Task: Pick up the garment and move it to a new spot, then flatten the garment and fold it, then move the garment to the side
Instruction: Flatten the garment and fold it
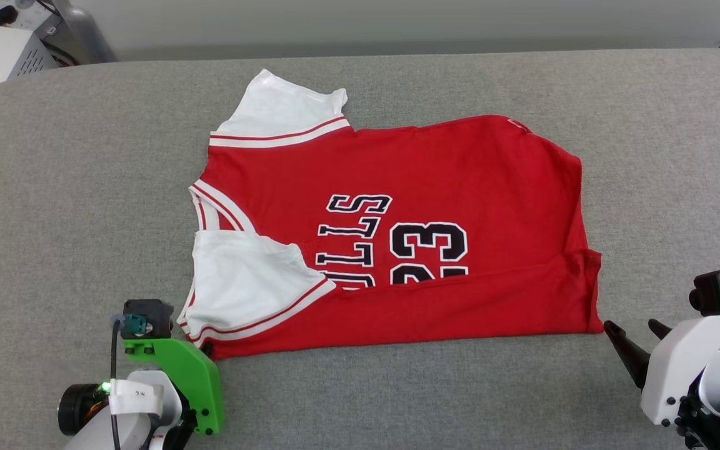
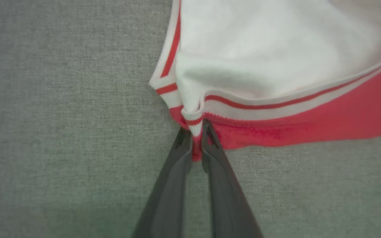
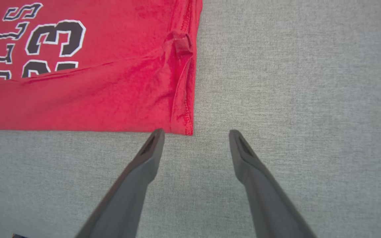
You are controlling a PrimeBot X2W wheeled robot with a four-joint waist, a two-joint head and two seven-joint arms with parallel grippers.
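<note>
The red jersey (image 1: pixel 397 187) lies spread on the grey cushioned surface (image 1: pixel 54 187), its near edge folded over the lettering. The left gripper (image 2: pixel 195 132) is clamped on its corner below the white sleeve (image 2: pixel 260 49). The right gripper (image 3: pixel 196 132) has its fingers apart, just beside the hem corner.

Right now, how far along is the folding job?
Done: the jersey lies spread flat, its near edge already folded up over the lettering. In hand: the left claw is shut on the near sleeve-side corner; the right claw stands open at the hem corner, not gripping. Left: further folds, then moving it aside.
</note>
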